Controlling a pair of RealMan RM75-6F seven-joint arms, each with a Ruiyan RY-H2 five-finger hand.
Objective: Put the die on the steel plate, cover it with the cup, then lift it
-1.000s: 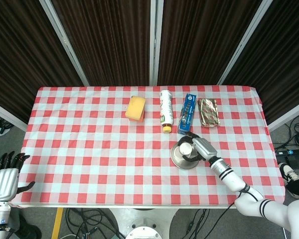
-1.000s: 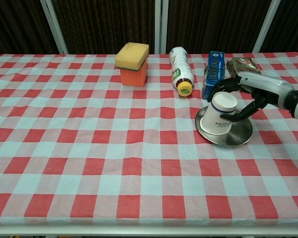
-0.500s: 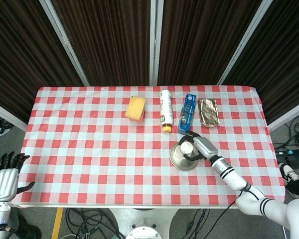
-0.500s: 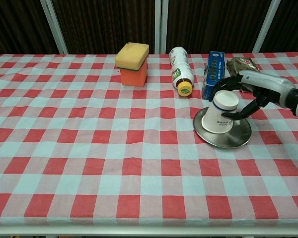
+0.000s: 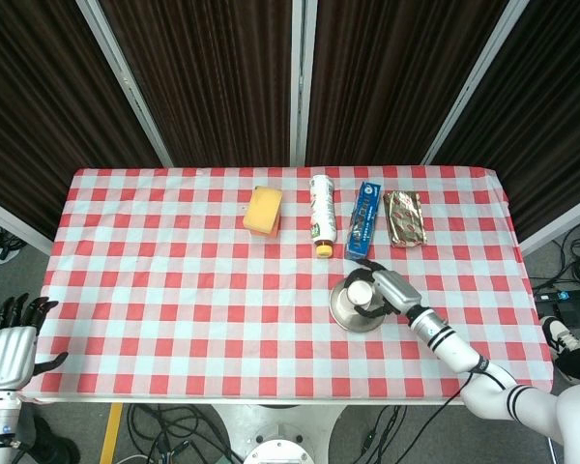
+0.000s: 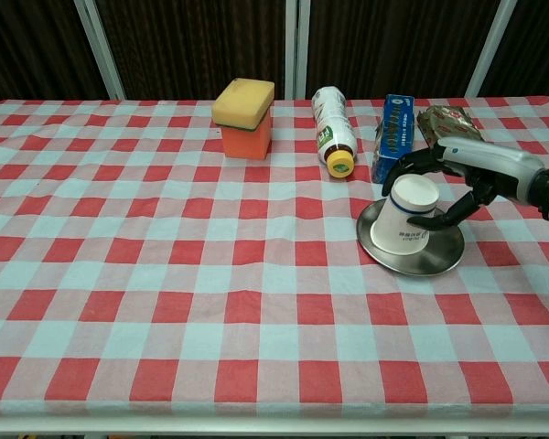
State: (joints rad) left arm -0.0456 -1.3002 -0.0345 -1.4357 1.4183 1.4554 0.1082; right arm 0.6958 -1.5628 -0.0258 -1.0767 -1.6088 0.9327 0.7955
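A white paper cup (image 6: 407, 214) stands upside down on the round steel plate (image 6: 441, 257), right of the table's middle. In the head view the cup (image 5: 359, 290) covers the plate's (image 5: 344, 312) centre. My right hand (image 6: 457, 175) wraps its fingers around the cup from the right and grips it. The die is hidden; I cannot see it in either view. My left hand (image 5: 10, 340) hangs off the table's near left corner with fingers spread and nothing in it.
Along the far side stand a yellow-and-orange sponge block (image 6: 245, 117), a lying bottle with a yellow cap (image 6: 332, 137), a blue box (image 6: 392, 135) and a foil packet (image 6: 446, 120). The blue box sits close behind the cup.
The cup and plate have shifted slightly toward the near side, with my right hand still around the cup. The left hand has not moved.
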